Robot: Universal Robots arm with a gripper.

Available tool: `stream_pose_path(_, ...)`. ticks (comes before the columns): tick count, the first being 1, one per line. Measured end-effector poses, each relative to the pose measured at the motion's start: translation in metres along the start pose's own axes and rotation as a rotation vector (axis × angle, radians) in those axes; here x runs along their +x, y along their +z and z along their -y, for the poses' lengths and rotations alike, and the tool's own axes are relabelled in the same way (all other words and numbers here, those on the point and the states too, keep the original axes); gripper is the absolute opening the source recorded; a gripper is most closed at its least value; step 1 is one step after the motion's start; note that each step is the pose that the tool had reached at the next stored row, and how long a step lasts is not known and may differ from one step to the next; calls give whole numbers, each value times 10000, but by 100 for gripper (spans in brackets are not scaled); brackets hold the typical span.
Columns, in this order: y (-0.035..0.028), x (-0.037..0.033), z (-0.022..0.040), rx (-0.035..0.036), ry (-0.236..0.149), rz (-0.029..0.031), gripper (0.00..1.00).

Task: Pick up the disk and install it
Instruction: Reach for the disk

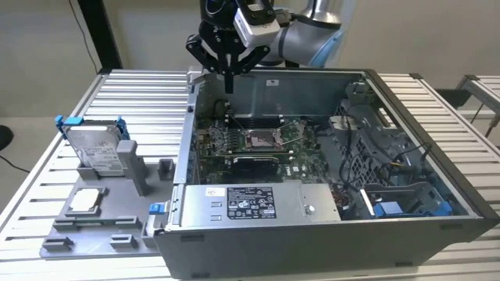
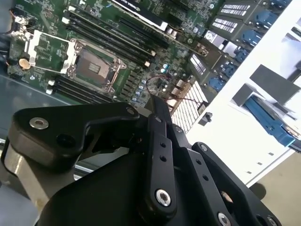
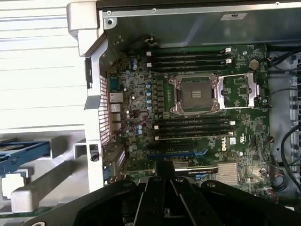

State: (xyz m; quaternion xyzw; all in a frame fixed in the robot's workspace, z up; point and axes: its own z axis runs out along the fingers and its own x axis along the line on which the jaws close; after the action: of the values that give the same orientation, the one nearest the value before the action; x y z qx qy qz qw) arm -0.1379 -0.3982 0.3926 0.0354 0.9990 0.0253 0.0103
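Note:
The disk (image 1: 95, 149), a silver drive with a white label in a blue bracket, stands upright in a grey holder (image 1: 117, 170) on the exterior view's left, beside the open computer case (image 1: 328, 234). A blue strip of its bracket (image 3: 21, 153) shows past the case wall in both wrist views (image 2: 268, 120). My gripper (image 1: 229, 89) hangs over the case's far corner on that same side, well apart from the disk. Its black fingers (image 2: 157, 117) are pressed together, shut on nothing, and they point down over the motherboard (image 3: 197, 117).
A silver power supply (image 1: 250, 202) with a black label fills the case's near side. A blue drive bay (image 1: 394, 208) sits at the exterior view's right with loose cables. A small square chip (image 1: 84, 200) lies on the grey fixture. The slatted metal table (image 1: 133, 93) surrounds everything.

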Motion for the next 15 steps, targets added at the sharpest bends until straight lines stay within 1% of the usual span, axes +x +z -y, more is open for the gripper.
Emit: stream_pose_path(15, -4, 214, 1, 0, -1, 0, 0)
